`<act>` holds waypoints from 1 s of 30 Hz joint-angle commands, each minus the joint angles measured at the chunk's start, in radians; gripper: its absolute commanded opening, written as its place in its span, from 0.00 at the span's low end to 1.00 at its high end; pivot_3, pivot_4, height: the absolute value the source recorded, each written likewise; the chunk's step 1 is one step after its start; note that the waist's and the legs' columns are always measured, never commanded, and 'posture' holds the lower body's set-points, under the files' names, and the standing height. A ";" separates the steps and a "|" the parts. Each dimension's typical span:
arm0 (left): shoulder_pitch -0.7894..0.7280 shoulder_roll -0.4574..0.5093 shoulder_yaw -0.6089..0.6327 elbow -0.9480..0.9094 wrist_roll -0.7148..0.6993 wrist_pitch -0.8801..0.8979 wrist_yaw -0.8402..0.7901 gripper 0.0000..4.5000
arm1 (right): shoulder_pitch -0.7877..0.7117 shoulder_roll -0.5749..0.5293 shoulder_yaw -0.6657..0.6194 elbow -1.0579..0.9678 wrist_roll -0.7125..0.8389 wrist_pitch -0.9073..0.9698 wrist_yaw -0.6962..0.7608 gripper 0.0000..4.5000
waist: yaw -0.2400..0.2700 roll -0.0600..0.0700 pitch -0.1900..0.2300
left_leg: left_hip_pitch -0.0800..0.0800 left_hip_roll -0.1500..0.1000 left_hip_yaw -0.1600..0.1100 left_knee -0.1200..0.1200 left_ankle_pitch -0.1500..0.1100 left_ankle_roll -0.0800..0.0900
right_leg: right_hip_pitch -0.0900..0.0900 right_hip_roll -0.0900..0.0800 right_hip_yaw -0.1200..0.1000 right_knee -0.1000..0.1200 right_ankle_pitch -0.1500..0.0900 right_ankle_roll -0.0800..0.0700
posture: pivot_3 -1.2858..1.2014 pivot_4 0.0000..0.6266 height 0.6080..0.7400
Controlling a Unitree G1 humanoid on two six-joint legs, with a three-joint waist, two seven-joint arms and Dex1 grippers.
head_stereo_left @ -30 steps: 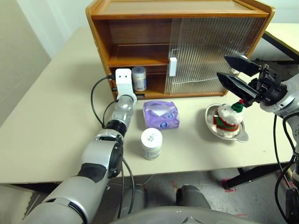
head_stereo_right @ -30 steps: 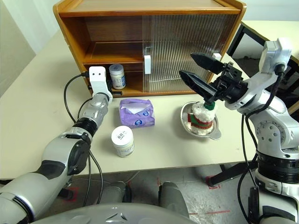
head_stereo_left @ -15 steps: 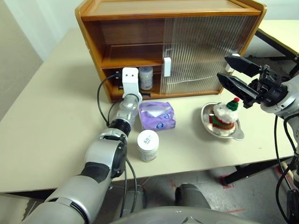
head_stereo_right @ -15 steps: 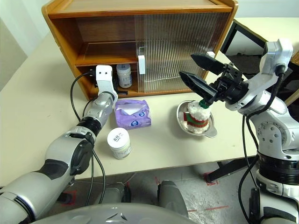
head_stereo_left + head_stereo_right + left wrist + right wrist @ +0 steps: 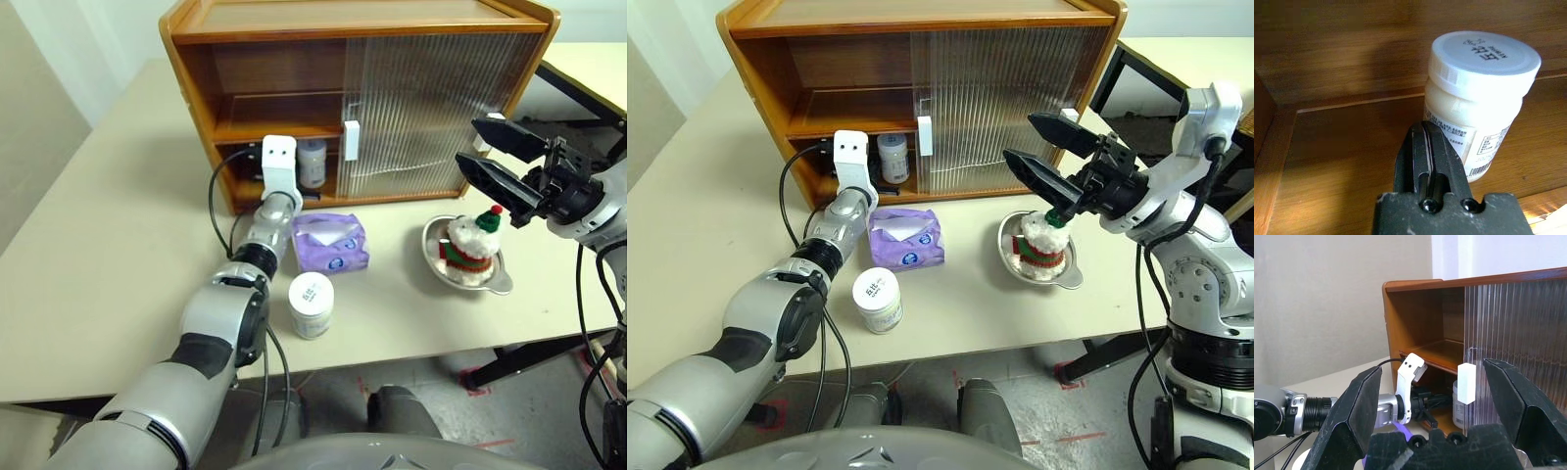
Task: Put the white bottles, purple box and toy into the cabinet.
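The wooden cabinet [image 5: 362, 98] has its left half open. One white bottle [image 5: 1476, 98] stands on its lower shelf. My left gripper [image 5: 1426, 129] is shut and empty, reaching into that shelf just beside the bottle; I cannot tell whether they touch. The other white bottle [image 5: 312, 305] stands on the table beside my left forearm. The purple box [image 5: 330, 243] lies in front of the cabinet. The toy [image 5: 468, 245] sits in a steel bowl [image 5: 495, 281] on the right. My right gripper [image 5: 469, 140] hangs open above the toy, holding nothing.
The ribbed sliding door [image 5: 441, 108] with its white handle [image 5: 350, 140] covers the cabinet's right half. The upper shelf [image 5: 279, 125] is bare. A black cable [image 5: 217, 201] loops from my left wrist over the table. Another table [image 5: 588, 73] stands at the far right.
The head camera has shifted, so the whole picture has moved. My left gripper has edged right along the lower shelf, and the bottle has moved right with it. The right arm has kept still.
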 commanded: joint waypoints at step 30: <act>0.260 0.101 0.042 -0.452 -0.111 0.053 -0.305 0.01 | -0.028 0.010 0.021 0.029 0.000 -0.010 0.023 1.00 | -0.018 0.000 0.000 | 0.000 0.000 0.000 0.000 0.000 0.000 | 0.000 -0.001 0.000 0.001 0.002 -0.003 | 0.48 0.00 1.00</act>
